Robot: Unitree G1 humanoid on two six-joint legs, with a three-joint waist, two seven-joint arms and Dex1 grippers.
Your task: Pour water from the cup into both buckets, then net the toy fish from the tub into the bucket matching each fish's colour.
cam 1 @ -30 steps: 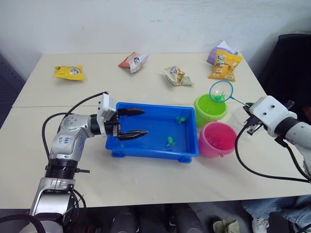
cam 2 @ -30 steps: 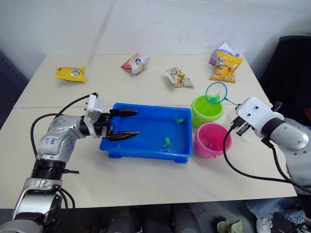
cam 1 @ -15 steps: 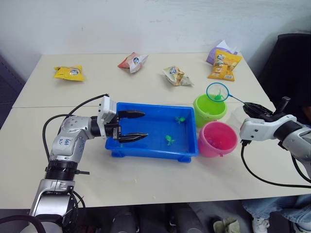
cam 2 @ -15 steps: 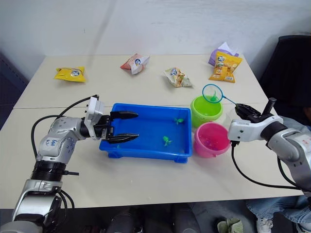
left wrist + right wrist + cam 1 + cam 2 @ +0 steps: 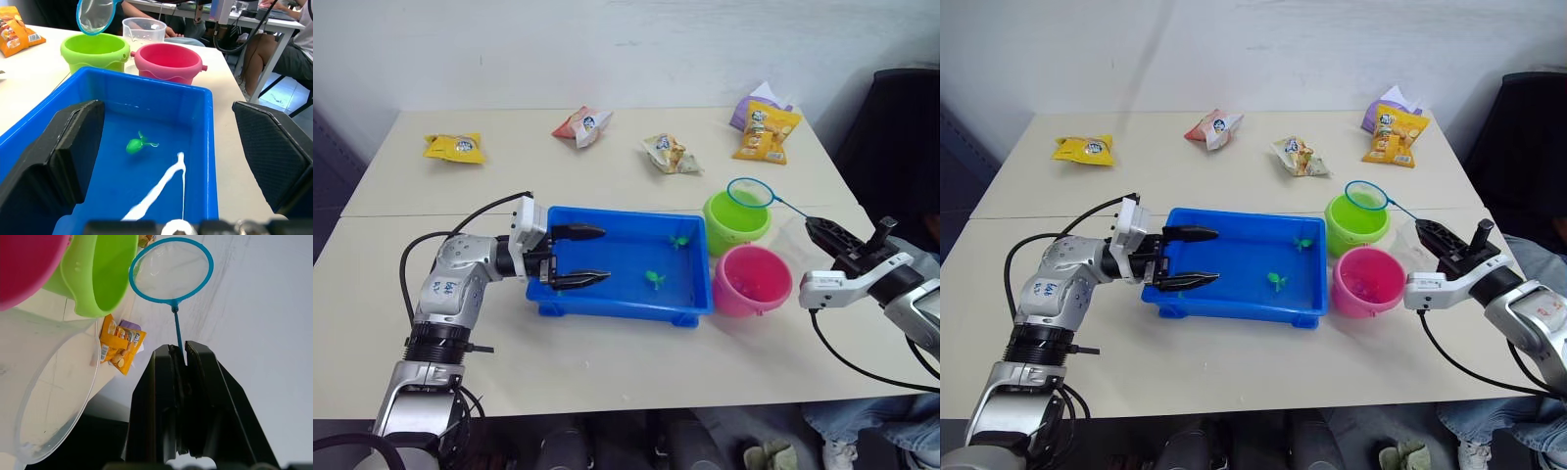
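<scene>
My right gripper (image 5: 178,363) clamps the net (image 5: 751,193) by its handle, hoop above the green bucket (image 5: 736,222), left of the cup (image 5: 1408,246). My left gripper (image 5: 589,255) hangs spread over the tub (image 5: 625,305), where two green fish (image 5: 655,279) lie.

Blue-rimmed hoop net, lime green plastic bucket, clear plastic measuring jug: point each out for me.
Blue-rimmed hoop net (image 5: 750,192), left eye view, middle of the mesh.
Lime green plastic bucket (image 5: 732,235), left eye view, outer wall.
Clear plastic measuring jug (image 5: 144,32), left wrist view, side wall.
</scene>
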